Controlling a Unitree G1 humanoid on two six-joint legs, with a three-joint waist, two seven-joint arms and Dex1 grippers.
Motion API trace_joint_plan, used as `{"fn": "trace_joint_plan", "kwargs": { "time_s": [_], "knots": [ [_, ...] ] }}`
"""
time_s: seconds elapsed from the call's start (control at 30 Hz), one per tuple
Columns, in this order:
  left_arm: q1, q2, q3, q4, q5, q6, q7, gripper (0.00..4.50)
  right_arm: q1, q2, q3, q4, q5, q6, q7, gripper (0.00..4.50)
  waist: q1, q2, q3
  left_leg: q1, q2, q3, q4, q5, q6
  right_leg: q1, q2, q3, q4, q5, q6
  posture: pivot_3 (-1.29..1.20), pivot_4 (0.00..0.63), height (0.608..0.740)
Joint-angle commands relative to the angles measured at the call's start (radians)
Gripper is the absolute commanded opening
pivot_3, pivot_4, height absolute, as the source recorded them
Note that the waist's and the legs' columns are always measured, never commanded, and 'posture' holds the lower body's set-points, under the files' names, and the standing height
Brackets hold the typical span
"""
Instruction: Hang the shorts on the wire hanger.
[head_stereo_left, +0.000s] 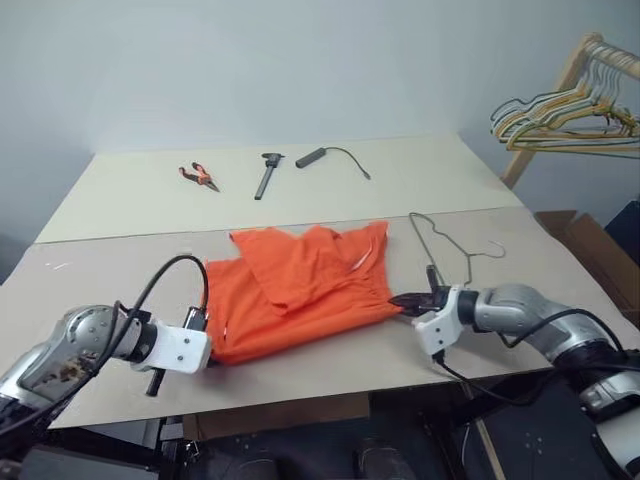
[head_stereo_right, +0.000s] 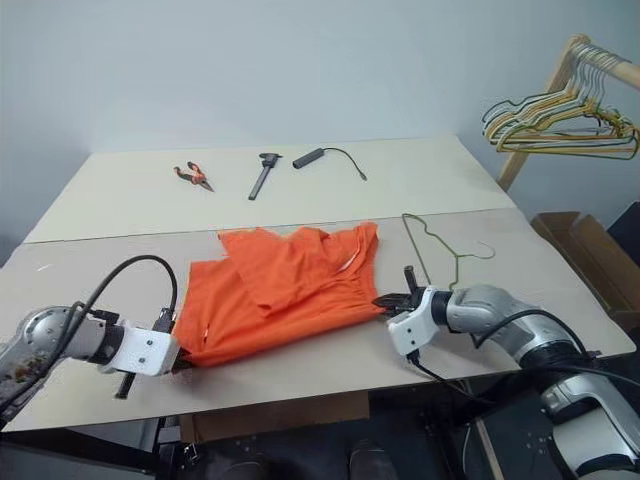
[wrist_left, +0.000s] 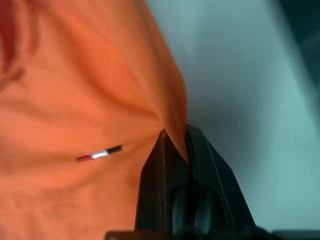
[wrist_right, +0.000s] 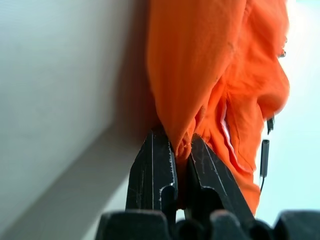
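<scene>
Both grippers pinch the shorts (head_stereo_left: 300, 285) on the table (head_stereo_left: 90, 270): left gripper (head_stereo_left: 212, 355) clamps the near left corner, right gripper (head_stereo_left: 398, 300) clamps the right edge. Just beyond the right gripper lies the wire hanger (head_stereo_left: 445, 238), flat on the table.

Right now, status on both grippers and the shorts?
Left gripper shut on shorts. Right gripper shut on opposite edge. Wire hanger flat on table beside shorts, untouched.

bare table (head_stereo_left: 120, 270) lies open beside the shorts (head_stereo_left: 300, 285); the wire hanger (head_stereo_left: 445, 245) crowds their right.
</scene>
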Motion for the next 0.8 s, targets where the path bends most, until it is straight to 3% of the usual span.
{"fn": "trace_joint_plan", "kwargs": {
  "time_s": [0.03,0.2,0.3,0.4,0.5,0.63,0.7,0.8],
  "knots": [
    [-0.221,-0.124,0.039,0.104,0.064,0.12,0.177,0.03,-0.182,0.128,-0.13,0.082,0.08,0.15,-0.103,0.0,0.004,-0.003,0.007,0.002,0.0,0.0,0.0,0.002,0.003,0.001,0.001,0.001,0.0,0.002,-0.001,-0.03,0.054,0.74],
    [-0.802,-0.397,0.065,0.646,0.273,0.075,0.753,0.03,-0.576,0.342,-0.234,0.376,0.002,0.37,-0.587,0.0,0.003,-0.003,0.009,-0.006,-0.001,-0.006,-0.001,0.017,0.005,-0.006,0.004,-0.002,-0.001,0.018,-0.002,-0.03,0.032,0.74],
    [-1.134,-0.436,0.082,0.968,0.391,-0.095,1.233,0.03,-0.732,0.395,-0.284,0.469,-0.014,0.334,-0.88,0.0,0.008,-0.005,0.007,-0.015,-0.002,-0.006,-0.001,0.016,0.003,-0.016,0.001,-0.002,-0.001,0.017,-0.001,-0.03,0.022,0.74],
    [-1.241,-0.419,0.052,1.083,0.445,-0.332,1.347,0.03,-0.755,0.395,-0.269,0.503,-0.055,0.237,-1.021,0.0,0.009,-0.005,-0.002,-0.042,-0.004,-0.006,-0.002,0.024,-0.024,-0.046,-0.001,0.0,0.006,0.018,0.001,-0.03,0.02,0.74],
    [-1.202,-0.414,0.04,1.098,0.426,-0.513,1.265,0.03,-0.693,0.375,-0.223,0.52,-0.089,0.155,-0.993,0.0,0.008,-0.003,-0.008,-0.044,-0.007,-0.001,-0.004,0.022,-0.029,-0.051,-0.006,-0.001,0.007,0.018,0.001,-0.04,0.017,0.74],
    [-0.976,-0.408,0.041,0.944,0.253,-0.666,0.941,0.03,-0.555,0.308,-0.136,0.512,-0.15,0.024,-0.882,0.0,0.001,-0.002,-0.009,-0.041,-0.017,0.003,-0.008,0.023,-0.027,-0.045,-0.016,0.0,-0.003,0.016,0.011,-0.04,0.028,0.74],
    [-0.772,-0.372,0.029,0.724,0.08,-0.595,0.7,0.03,-0.48,0.257,-0.075,0.511,-0.183,-0.088,-0.797,0.0,-0.011,-0.002,-0.009,-0.042,-0.017,0.002,-0.006,0.023,-0.024,-0.041,-0.016,-0.001,-0.006,0.019,0.014,-0.04,0.033,0.74],
    [-0.483,-0.244,0.014,0.367,-0.122,-0.383,0.42,0.03,-0.396,0.215,-0.02,0.514,-0.159,-0.21,-0.628,0.0,-0.044,-0.002,-0.008,-0.042,-0.017,0.0,-0.001,0.018,-0.015,-0.04,-0.016,0.0,-0.005,0.019,0.016,-0.04,0.037,0.74]
  ]
}}
